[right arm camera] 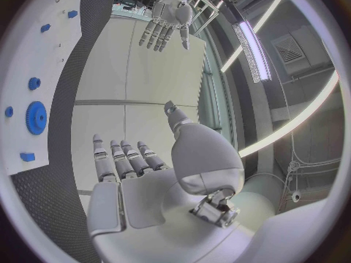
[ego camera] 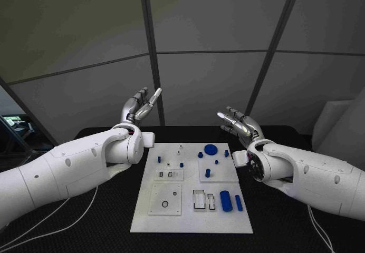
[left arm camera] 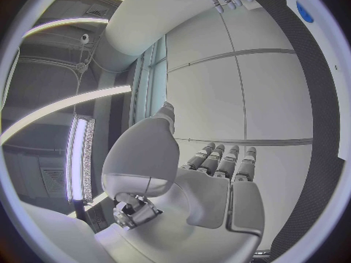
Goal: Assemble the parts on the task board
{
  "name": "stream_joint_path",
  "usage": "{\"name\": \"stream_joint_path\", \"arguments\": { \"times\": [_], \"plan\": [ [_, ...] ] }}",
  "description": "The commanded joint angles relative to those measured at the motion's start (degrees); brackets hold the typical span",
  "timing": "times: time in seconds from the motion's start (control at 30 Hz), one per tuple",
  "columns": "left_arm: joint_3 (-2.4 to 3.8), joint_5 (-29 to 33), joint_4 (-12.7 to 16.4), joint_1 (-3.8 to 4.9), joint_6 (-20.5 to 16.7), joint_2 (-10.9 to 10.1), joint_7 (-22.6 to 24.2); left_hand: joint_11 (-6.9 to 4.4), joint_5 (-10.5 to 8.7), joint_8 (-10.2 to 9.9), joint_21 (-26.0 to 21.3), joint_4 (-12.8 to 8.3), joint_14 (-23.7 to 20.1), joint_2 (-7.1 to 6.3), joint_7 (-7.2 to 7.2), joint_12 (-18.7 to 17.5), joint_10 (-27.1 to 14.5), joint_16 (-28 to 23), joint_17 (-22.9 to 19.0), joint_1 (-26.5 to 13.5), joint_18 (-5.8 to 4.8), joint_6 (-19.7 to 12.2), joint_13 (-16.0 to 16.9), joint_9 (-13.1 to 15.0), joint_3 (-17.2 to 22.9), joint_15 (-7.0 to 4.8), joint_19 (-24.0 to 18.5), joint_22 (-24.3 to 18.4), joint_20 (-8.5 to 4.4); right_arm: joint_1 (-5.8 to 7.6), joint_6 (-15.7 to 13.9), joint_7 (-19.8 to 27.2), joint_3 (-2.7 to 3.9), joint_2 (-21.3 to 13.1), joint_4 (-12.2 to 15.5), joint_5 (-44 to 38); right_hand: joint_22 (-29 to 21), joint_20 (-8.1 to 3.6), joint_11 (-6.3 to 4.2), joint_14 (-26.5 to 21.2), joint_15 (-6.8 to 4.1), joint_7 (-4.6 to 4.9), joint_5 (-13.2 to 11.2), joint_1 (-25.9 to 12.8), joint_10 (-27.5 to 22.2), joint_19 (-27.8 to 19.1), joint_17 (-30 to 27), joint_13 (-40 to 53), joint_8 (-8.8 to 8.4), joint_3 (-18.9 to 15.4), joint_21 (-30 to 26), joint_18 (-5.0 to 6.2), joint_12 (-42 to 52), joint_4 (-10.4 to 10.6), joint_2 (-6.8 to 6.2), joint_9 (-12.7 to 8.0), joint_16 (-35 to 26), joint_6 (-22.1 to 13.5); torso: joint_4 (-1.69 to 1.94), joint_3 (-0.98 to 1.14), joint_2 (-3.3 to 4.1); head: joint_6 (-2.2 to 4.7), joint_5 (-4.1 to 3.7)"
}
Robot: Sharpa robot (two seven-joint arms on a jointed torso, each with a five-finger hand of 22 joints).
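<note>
The white task board [ego camera: 192, 211] lies flat in the middle of the black surface [ego camera: 281, 216], its long sides running from near to far. Small blue parts stand or lie on it: a round toothed disc [ego camera: 211, 148] at the far end, short pegs [ego camera: 208, 172] around the middle, and a thick cylinder [ego camera: 226, 201] beside a thinner bar [ego camera: 239, 203] near the right edge. Shallow rectangular recesses [ego camera: 166, 199] mark the left half; their tiny contents are hard to make out. Bare board remains at the near end, and dark mesh-like surface lies open on both sides, crossed by thin cables [ego camera: 46, 224] at the left.

Both hands are raised above the far end of the board, well apart from it. The left hand [ego camera: 141, 107] points forward and somewhat down with fingers spread and nothing held. The right hand [ego camera: 239, 125] is likewise spread, palm facing inward, holding nothing.
</note>
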Motion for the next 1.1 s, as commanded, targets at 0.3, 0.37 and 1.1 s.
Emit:
{"name": "stream_joint_path", "arguments": {
  "times": [0.3, 0.37, 1.1],
  "plan": [
    [0.03, -2.4, 1.2, 0.21, 5.5, -2.3, -0.7, 5.58, 0.24, 3.6, 8.4, -1.1, 24.6, 1.10, 6.75, 4.4, 19.0, 6.6, 3.1, 3.6, 4.59, 14.6, 2.2, 1.9, 0.3, 1.57, 19.0, 4.5, 0.52, 1.94, 4.1, -2.6, 0.69, -0.6, -2.4, -31.2, 5.0, -1.58, -2.22, 45.0, -3.63, 4.71, 4.3, 12.9, 44.1, 28.5, 2.5, 1.8, 7.70, 5.8, 12.5, 5.66, 7.7, -7.5, -0.57, 3.2, 8.7, 40.7, -0.11, -0.15, 0.52, -0.17, 0.07],
    [0.03, -2.4, 1.8, 0.21, 5.7, -2.9, -0.6, 5.89, 0.22, 5.3, 13.8, -1.8, 35.9, 1.22, 6.62, 6.8, 28.6, 10.1, 4.5, 4.9, 5.46, 21.0, 3.0, 2.6, 0.2, 0.55, 30.4, 7.0, 0.44, 2.49, 4.4, -3.2, 0.69, -0.6, -2.6, -34.5, 5.3, -2.28, -2.87, 47.2, -4.24, 4.48, 4.3, 12.8, 46.1, 29.8, 2.5, 1.8, 7.38, 7.1, 13.3, 5.69, 7.0, -7.9, -1.00, 2.9, 8.6, 42.3, -0.14, -0.15, 0.83, -0.09, 0.09],
    [0.10, -6.6, 16.7, 0.18, 8.3, -12.9, -4.4, 0.86, 0.32, 9.5, 23.6, -7.0, 59.8, 2.39, 3.93, 9.8, 54.4, 15.9, 12.0, 11.6, 6.93, 45.3, 3.9, 3.7, -1.4, -6.08, 50.1, 10.1, -4.59, 8.66, 16.8, -23.8, 0.71, -1.2, 0.1, -78.0, 16.5, -11.24, -7.84, 73.2, -11.96, 0.69, 2.5, 12.4, 58.3, 45.3, 14.6, 2.4, 3.93, 10.7, 34.4, 5.45, 2.8, -7.7, -6.92, 2.4, 23.5, 50.2, 0.55, -0.15, 7.86, 2.64, -1.08]
  ]
}}
